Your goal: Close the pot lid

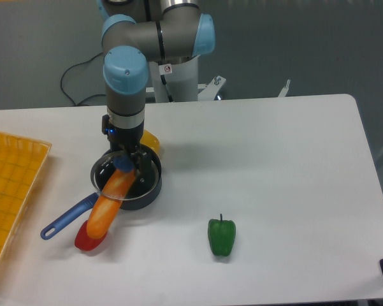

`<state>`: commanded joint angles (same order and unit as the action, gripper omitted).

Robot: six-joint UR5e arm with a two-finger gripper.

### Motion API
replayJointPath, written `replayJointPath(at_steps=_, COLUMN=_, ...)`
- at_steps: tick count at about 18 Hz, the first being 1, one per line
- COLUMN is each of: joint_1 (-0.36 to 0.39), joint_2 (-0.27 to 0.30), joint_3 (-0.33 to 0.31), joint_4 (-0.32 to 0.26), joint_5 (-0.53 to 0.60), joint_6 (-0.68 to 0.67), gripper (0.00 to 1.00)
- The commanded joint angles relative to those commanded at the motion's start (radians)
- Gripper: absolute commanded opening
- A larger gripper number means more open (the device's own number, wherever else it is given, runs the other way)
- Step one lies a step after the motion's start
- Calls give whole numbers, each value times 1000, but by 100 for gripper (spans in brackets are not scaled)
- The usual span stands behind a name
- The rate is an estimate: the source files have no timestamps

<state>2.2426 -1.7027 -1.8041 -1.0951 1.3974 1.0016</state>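
Observation:
The pot (150, 186) is a small dark round saucepan left of the table's middle, with its long blue handle (67, 220) pointing to the front left. My gripper (125, 163) points down over the pot's left half and is open at the blue knob of the pot lid (108, 173). The glass disc is just above the pot, partly over its opening. Its thin rim shows as an arc on the left side. The fingertips are partly hidden by the knob.
An orange and red toy vegetable (101, 220) lies from the pot's front rim down to the left, next to the handle. A yellow object (150, 139) sits behind the pot. A green pepper (222, 237) stands at the front centre. A yellow tray (9, 191) is at the left edge.

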Motion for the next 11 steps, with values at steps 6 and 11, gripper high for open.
replayJointPath(at_steps=6, joint_1=9, joint_2=5, joint_3=140, joint_4=-212, joint_5=150, joint_6=86, gripper=100)
replayJointPath(at_steps=11, joint_1=55, joint_2=34, joint_3=140, joint_4=-221, joint_5=150, joint_6=118, gripper=100)
